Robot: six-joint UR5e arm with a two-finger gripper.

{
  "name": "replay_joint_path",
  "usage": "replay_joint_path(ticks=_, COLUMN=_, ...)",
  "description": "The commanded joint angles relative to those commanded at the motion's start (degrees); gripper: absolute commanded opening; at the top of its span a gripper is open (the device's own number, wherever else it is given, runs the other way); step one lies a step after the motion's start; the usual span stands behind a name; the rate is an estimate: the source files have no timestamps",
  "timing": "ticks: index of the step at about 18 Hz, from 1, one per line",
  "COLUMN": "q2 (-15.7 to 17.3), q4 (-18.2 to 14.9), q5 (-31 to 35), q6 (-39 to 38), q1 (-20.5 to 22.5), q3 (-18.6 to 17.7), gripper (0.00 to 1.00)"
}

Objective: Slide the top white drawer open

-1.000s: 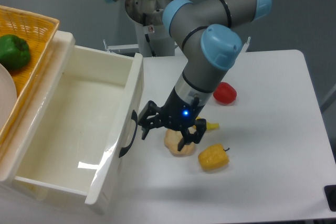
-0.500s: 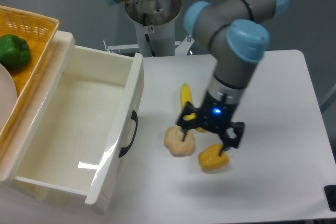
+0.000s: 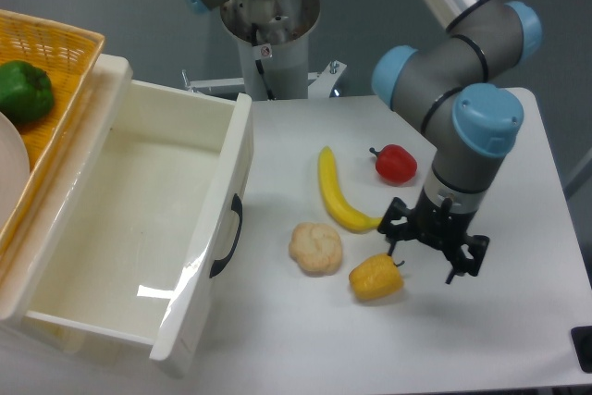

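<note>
Change: we see the gripper (image 3: 433,250) has travelled further right across the table since half a second ago, away from the cabinet; the drawer and the food have not shifted.
Arm pose: we see the arm reaching down from the upper right, its grey and blue wrist stacked upright over the gripper, fingers pointing at the white table (image 3: 518,339).
Drawer: we find the top white drawer (image 3: 139,228) well to the left of the jaws, pulled far out of its cabinet, its bare inside facing up.
Handle: the black handle (image 3: 225,235) sits on the drawer front, on the side that faces the jaws, well apart from them.
Jaws: we see them spread apart and holding nothing, with a black finger on either side.
Near the jaws: the yellow pepper (image 3: 376,277) lies just left of and below them; whether a finger touches it we cannot tell.
Other food: the banana (image 3: 338,194) ends just left of the jaws, the red pepper (image 3: 396,164) lies behind them, the pale bun (image 3: 315,248) further left.
Far left: a yellow woven basket (image 3: 55,53) holds a green pepper (image 3: 23,92), beyond the drawer.
</note>
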Motion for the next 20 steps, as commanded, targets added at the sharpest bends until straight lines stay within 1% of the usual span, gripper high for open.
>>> replay_joint_path(ticks=1, q2=-0.52, q4=-0.79, q5=0.97, q6=0.36, q1=0.00, q3=0.96, gripper=1.00)
replay_joint_path(ticks=2, q2=-1.31, q4=-2.62, q5=1.41, q6=0.45, q1=0.09, q3=2.80, gripper=1.00)
replay_joint_path(ticks=5, q2=-4.12, q4=-11.49, q5=2.55, q6=0.89, q1=0.79, q3=10.26, gripper=1.00)
replay_joint_path(ticks=6, q2=-4.83, q4=-13.34, q5=3.60, q6=2.46, q1=0.79, q3=11.94, gripper=1.00)
replay_joint_path(ticks=7, q2=-5.27, q4=-14.23, q5=4.05, q6=4.21, q1=0.88, q3=12.91, gripper=1.00)
replay_joint_path(ticks=10, q2=-6.33, q4=-14.42, q5=4.14, q6=7.38, q1=2.28, q3=13.97, gripper=1.00)
replay_joint_path(ticks=13, q2=-8.08, q4=-15.29, q5=4.76, q6=9.59, q1=2.90, q3=16.17, gripper=1.00)
replay_joint_path(ticks=20, q2=-8.62, q4=-15.47, q5=4.23, q6=10.65, q1=3.95, q3=16.09, gripper=1.00)
